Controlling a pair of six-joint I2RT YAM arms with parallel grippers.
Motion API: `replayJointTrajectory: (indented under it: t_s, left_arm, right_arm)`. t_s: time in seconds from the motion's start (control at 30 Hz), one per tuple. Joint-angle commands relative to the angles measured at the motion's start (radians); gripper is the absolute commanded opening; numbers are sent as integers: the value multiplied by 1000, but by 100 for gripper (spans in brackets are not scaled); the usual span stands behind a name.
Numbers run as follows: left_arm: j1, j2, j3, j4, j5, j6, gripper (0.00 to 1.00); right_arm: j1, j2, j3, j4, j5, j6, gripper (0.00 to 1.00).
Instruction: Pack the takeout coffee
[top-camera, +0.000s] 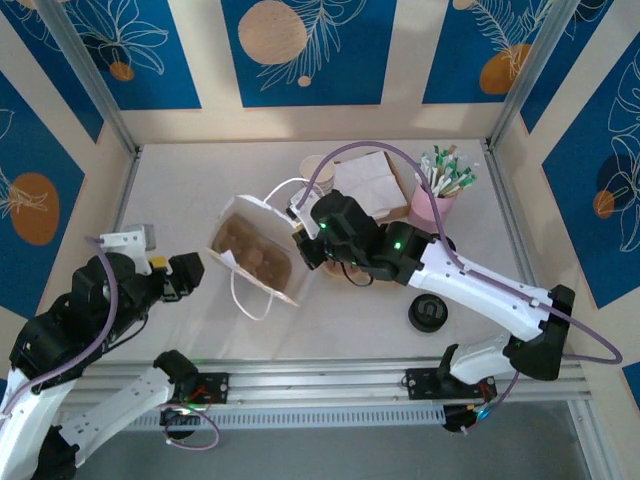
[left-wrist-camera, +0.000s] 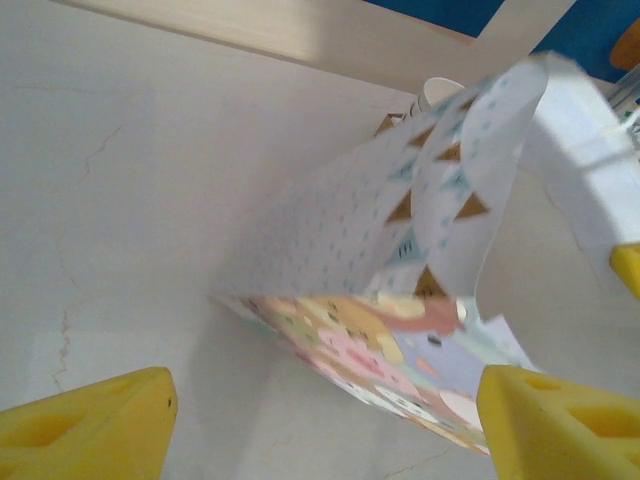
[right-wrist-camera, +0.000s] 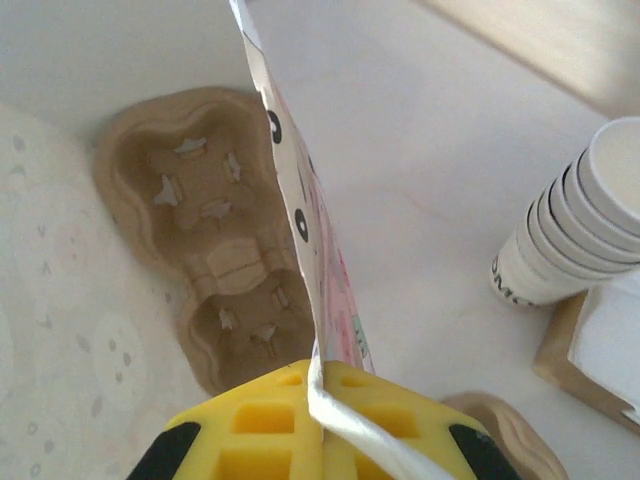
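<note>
Pinching the bag (left-wrist-camera: 380, 230) rim so its mouth gapes.
My right gripper (right-wrist-camera: 318, 390) clamps it, carrier (right-wrist-camera: 215, 230) inside; left gripper (top-camera: 190, 272) hovers beside, unclenched.

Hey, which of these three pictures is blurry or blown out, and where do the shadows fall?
Left wrist: the paper bag is smeared and washed out at its upper right; its shadow falls left on the table. Right wrist: the bag's pale near side is out of focus up close, the cup carrier sharper. Top external: sharp throughout.
</note>
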Motion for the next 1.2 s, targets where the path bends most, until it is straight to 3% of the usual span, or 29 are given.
replayJointTrajectory:
  t_s: [0.0, 0.1, 0.33, 0.7, 0.8, 0.9, 1.1, 1.17]
  left_arm:
    - [10, 29, 1, 7, 30, 5, 80]
    - [10, 59, -12, 14, 58, 13, 82]
    - [9, 76, -11, 23, 6, 5, 83]
    - [10, 107, 22, -23, -48, 28, 83]
    - [10, 108, 21, -29, -63, 37, 80]
    - [11, 111, 11, -23, -40, 51, 69]
    - [9, 96, 1, -43, -30, 42, 66]
    - [10, 91, -4, -48, -25, 42, 58]
  right_arm:
    - [12, -7, -77, 253, 78, 115, 0]
    - [45, 20, -121, 324, 141, 183, 0]
    - [140, 50, -209, 481, 300, 231, 0]
    - [229, 33, -258, 485, 451, 320, 0]
    - [258, 30, -251, 438, 532, 368, 0]
    - [290, 32, -248, 393, 594, 436, 0]
    - [344, 52, -236, 298, 652, 544, 0]
    - [356, 55, -227, 262, 684, 569, 0]
